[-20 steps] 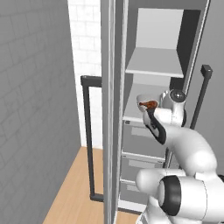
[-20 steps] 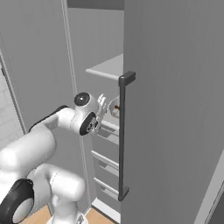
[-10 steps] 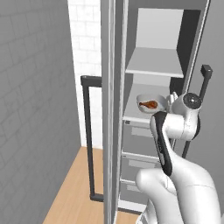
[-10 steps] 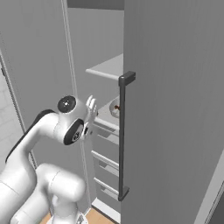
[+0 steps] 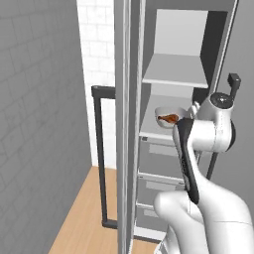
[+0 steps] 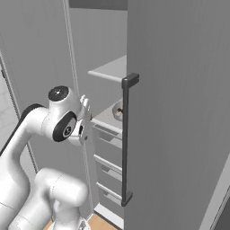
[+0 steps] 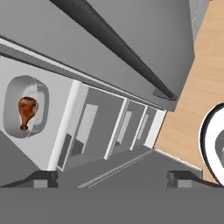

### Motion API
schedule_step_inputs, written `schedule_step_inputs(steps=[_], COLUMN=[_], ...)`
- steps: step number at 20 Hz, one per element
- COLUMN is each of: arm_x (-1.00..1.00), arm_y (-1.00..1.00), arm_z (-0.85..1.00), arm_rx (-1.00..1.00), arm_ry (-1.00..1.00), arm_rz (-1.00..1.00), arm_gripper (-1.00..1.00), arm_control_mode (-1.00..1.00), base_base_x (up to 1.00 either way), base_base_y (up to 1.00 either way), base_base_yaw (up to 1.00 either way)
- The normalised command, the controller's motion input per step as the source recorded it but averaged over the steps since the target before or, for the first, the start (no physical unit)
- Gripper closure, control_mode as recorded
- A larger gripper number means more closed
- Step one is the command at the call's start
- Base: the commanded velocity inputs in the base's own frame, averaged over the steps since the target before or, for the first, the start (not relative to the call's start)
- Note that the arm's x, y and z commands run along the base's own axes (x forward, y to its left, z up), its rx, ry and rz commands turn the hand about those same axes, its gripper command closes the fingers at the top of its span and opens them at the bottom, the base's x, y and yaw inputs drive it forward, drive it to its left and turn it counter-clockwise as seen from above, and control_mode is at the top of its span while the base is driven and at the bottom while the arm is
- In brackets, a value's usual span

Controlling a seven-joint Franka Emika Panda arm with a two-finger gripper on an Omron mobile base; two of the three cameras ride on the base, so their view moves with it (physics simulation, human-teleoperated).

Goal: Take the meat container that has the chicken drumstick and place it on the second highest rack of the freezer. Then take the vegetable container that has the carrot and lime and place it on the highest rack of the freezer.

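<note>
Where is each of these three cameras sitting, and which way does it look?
Left base view: behind the arm to its left, facing the open freezer; the arm rises at lower right.
Right base view: behind to the right, facing the freezer door and bar handle; the arm is at lower left.
Hand view: on the hand, looking past two dark fingers.
All three share the container with the chicken drumstick on the lower white shelf.

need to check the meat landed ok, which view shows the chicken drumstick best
The hand view: the chicken drumstick lies unobstructed in its pale container on the white shelf. In the left base view it is a small brown shape partly behind the arm. In the right base view the door handle hides nearly all of it.
</note>
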Motion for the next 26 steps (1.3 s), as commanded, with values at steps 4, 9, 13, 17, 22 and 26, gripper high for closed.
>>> schedule_step_inputs(steps=[4, 9, 13, 17, 22, 26], arm_x=[0.00, -0.36, -0.80, -0.78, -0.76, -0.64], arm_y=[-0.16, -0.02, 0.13, 0.10, 0.08, 0.25], arm_z=[0.00, 0.25, 0.11, 0.01, 0.02, -0.07], arm_rx=[-0.23, -0.20, -0.30, -0.41, -0.31, -0.02], arm_ry=[0.09, 0.04, 0.00, 0.00, -0.04, -0.06], arm_rz=[0.64, 0.66, 0.47, 0.49, 0.49, 0.36], arm_gripper=[-1.00, -1.00, -1.00, -1.00, -1.00, -1.00], arm_control_mode=[-1.00, -1.00, -1.00, -1.00, -1.00, -1.00], base_base_x=[0.00, 0.00, 0.00, 0.00, 0.00, 0.00], base_base_y=[0.00, 0.00, 0.00, 0.00, 0.00, 0.00], base_base_yaw=[0.00, 0.00, 0.00, 0.00, 0.00, 0.00])
